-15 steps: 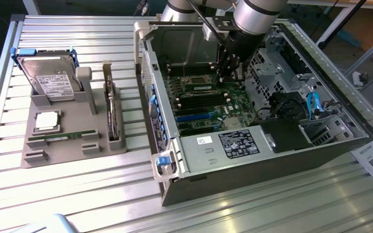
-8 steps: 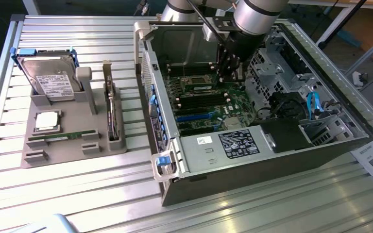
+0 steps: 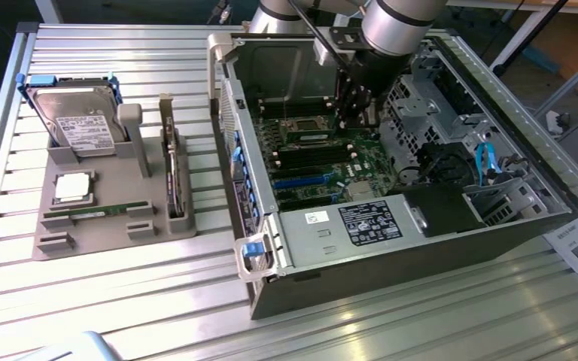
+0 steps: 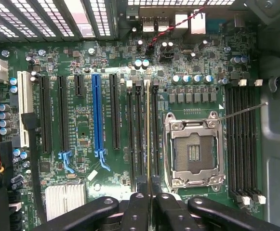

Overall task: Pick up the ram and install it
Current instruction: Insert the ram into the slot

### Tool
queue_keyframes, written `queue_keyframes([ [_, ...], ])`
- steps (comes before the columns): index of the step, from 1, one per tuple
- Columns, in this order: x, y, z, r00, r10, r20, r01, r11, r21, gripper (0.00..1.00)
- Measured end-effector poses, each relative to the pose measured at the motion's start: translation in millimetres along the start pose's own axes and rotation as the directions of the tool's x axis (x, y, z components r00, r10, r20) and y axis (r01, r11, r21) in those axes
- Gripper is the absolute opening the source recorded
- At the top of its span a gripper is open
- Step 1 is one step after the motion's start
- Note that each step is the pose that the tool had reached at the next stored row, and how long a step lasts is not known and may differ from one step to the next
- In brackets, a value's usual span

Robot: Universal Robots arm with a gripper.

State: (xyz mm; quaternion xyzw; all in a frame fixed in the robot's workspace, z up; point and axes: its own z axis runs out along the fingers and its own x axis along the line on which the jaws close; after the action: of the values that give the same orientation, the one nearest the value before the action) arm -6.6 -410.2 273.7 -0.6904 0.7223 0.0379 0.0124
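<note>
Wrist view: gripper point(image 4: 150, 196) pinches the ram point(image 4: 148, 134), held edge-on along the memory slots point(image 4: 138, 139) beside the open processor socket point(image 4: 193, 151); seating cannot be told.

legible text: none is showing | hard drive point(image 3: 76, 113): its white label point(image 3: 85, 132) is carrying print too small to read | computer case point(image 3: 390, 263): black label point(image 3: 369, 223) is carrying white print, unreadable | white sticker point(image 3: 316, 217) beside it: unreadable | motherboard point(image 4: 84, 120): white markings are showing, none readable

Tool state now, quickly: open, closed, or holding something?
Tool: closed, holding the ram by its edge.
</note>
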Motion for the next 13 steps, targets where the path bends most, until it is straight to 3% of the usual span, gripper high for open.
queue_keyframes([
  [13,4.4,-0.2,0.1,0.9999,-0.013,-0.0006,0.013,0.9999,-0.0010,0.12],
])
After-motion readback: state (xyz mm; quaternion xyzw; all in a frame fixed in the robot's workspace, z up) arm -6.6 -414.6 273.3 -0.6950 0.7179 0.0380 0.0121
